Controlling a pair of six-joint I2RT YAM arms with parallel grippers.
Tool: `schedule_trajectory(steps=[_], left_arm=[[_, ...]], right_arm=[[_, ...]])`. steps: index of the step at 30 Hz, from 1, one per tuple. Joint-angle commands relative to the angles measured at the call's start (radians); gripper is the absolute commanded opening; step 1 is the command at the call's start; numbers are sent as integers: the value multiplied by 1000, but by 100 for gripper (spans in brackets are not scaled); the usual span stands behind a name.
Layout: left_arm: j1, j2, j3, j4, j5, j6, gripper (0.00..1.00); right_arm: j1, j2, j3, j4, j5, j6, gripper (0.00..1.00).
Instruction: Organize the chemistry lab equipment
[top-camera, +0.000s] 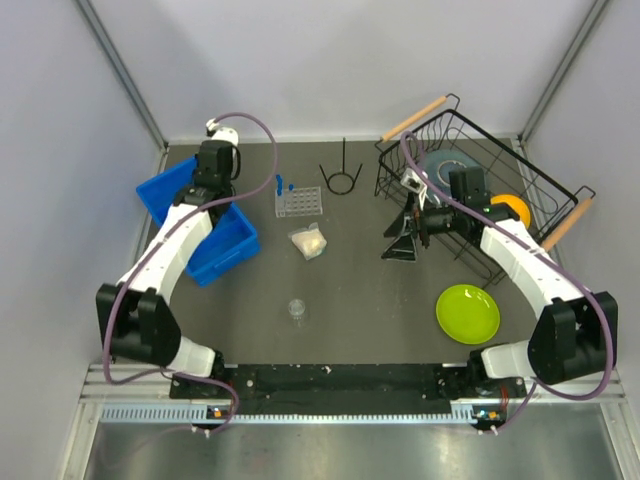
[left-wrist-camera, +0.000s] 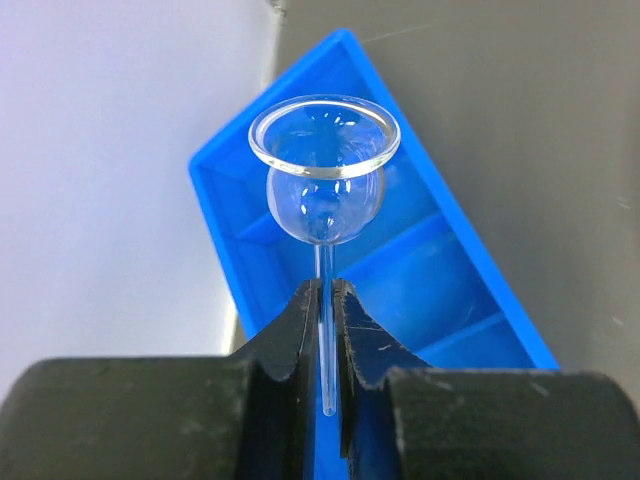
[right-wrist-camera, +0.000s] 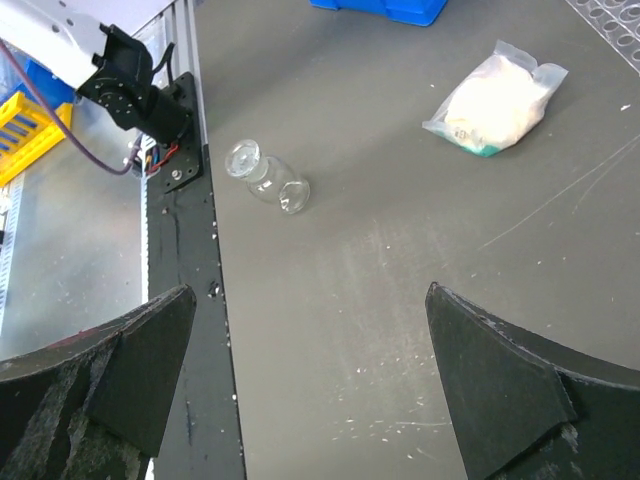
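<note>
Glassware: glass funnel (left-wrist-camera: 324, 170), clear, round bulb; thin stem pinched between the left gripper (left-wrist-camera: 325, 305) fingers, long axis in line with them, flared rim pointing away. Blue plastic bin (left-wrist-camera: 430, 270) lies just beyond. Right gripper (right-wrist-camera: 310, 350) is spread wide and empty; ahead of it lie a small clear cup (right-wrist-camera: 266, 180) on its side and a cream-filled pouch (right-wrist-camera: 497, 100).

Left pincer (left-wrist-camera: 327, 296) pinches the glass funnel (left-wrist-camera: 324, 165) by its stem; right pincer (right-wrist-camera: 308, 305) gapes wide.
</note>
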Motion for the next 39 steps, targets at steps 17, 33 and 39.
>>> schedule_trajectory(steps=[17,33,39], left_arm=[[199,472,179,670,-152,498,3],[276,675,304,628,-92,495,6],[286,710,313,611,-65,495,7]], right_arm=[[5,-40,10,-20,-108,-38,99],[7,56,71,-146,-169,-101,99],[7,89,99,-203,-174,-143,99]])
